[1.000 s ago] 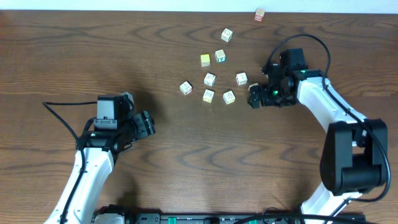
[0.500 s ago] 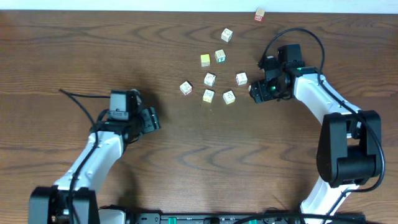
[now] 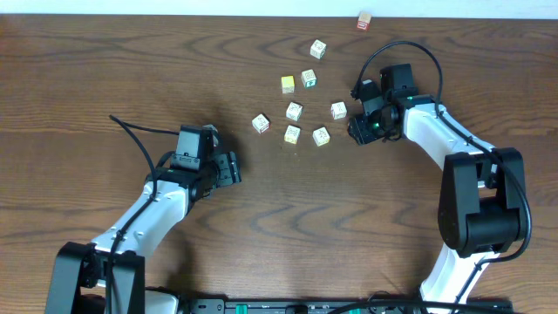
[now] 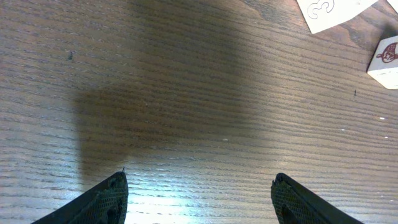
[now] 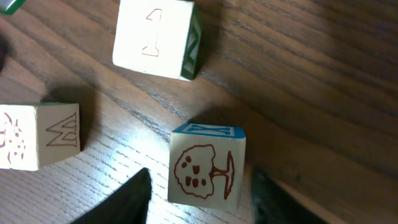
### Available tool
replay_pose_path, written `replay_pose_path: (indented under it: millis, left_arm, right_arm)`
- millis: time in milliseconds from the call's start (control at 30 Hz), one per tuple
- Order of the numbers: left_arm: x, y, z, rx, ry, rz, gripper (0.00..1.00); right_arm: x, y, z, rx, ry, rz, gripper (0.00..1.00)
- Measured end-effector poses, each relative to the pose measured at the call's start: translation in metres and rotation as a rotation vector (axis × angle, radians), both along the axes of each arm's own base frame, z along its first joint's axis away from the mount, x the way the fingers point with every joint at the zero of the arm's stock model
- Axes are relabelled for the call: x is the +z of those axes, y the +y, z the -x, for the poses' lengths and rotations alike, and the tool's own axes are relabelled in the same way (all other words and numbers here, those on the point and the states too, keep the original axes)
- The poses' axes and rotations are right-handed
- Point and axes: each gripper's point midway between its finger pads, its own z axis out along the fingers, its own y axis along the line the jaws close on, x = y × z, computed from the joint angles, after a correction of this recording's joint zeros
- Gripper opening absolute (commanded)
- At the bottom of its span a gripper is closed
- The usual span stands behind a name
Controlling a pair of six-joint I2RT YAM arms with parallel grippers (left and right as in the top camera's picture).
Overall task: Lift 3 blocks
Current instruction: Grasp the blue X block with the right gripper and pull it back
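R gripper (image 5: 200,198) astride tree-print block (image 5: 205,165), jaws narrow, gap visible one side. Nearby: "1" block (image 5: 152,37), "W" block (image 5: 43,134). L gripper (image 4: 199,193) wide, empty, low over table (image 4: 186,93).

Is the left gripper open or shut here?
Open and empty: the left gripper has its black fingertips wide apart, with only bare brown wooden table between them.

A cream block (image 5: 205,165) bears a red tree print and a blue top, on a dark wood-grain table (image 5: 323,74).
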Motion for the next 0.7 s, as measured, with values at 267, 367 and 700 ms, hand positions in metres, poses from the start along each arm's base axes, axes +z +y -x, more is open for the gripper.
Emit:
replay_pose_path:
  millis: [267, 367, 700]
  left_arm:
    - [0.002, 0.000, -0.003, 0.003, -0.018, -0.010, 0.75]
    - [0.003, 0.002, -0.008, 0.012, -0.037, -0.021, 0.74]
    - [0.013, 0.001, -0.024, 0.012, -0.115, -0.028, 0.73]
  right_arm:
    - [0.002, 0.001, -0.005, 0.003, -0.022, -0.002, 0.51]
    - [0.003, 0.001, -0.007, 0.002, -0.032, -0.003, 0.47]
    - [0.005, 0.000, -0.013, -0.012, -0.054, -0.002, 0.18]
